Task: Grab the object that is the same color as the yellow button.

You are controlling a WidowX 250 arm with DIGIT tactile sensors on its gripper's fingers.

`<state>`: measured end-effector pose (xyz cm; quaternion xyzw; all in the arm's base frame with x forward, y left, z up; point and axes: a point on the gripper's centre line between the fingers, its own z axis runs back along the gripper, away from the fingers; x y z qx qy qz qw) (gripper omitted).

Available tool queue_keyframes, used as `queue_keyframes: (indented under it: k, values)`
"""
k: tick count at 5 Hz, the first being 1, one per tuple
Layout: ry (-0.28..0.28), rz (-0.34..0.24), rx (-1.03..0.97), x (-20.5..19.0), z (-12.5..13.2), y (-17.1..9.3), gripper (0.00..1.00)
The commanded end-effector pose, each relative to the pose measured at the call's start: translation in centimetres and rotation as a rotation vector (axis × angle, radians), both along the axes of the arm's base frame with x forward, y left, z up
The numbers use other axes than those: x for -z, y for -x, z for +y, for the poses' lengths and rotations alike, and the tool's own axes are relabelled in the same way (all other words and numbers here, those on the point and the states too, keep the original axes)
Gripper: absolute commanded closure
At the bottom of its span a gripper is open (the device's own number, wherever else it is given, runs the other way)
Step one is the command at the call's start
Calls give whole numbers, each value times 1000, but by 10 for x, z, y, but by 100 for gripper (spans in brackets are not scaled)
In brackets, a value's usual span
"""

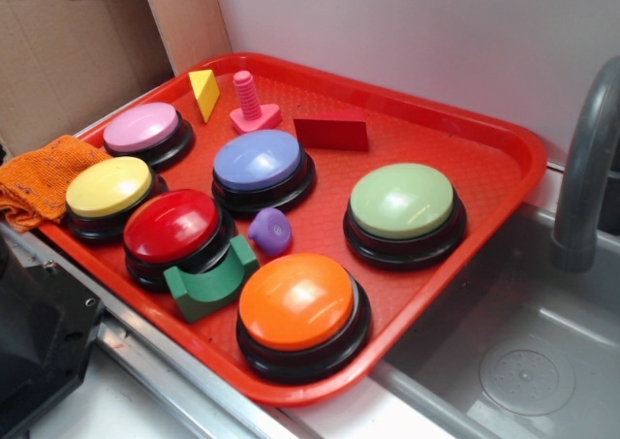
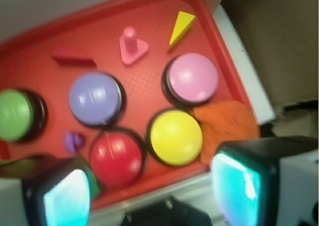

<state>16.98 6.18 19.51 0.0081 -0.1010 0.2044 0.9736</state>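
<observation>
Gripper (image 2: 149,191): jaws spread, empty, above tray's near edge.
Yellow wedge block (image 1: 204,93): far tray corner, beside pink peg (image 1: 252,105).
Yellow button (image 1: 108,188): touching orange cloth (image 1: 39,177).

No readable text, labels, brand names, numbers or signs appear in either view. The domed tops of the push buttons, the small blocks and the red tray (image 1: 504,158) that carries them are all plain, unmarked colour. The wrist view is too blurred to reveal any fine print, if there is any
</observation>
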Motion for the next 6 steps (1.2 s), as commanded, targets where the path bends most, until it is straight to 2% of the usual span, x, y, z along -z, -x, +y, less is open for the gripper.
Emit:
queue_keyframes:
  k: [1,2,3,4,5,6]
  values:
    - [-34,-128,-299,29,73,-41,0]
    - [-45,-136,-384,58,102,-62,0]
    - [-56,-144,-418,80,114,-77,0]
    - [-36,-140,-380,108,121,-105,0]
    - [-49,-135,-333,118,116,-124,0]
    - [-35,-124,-306,131,110,-137,0]
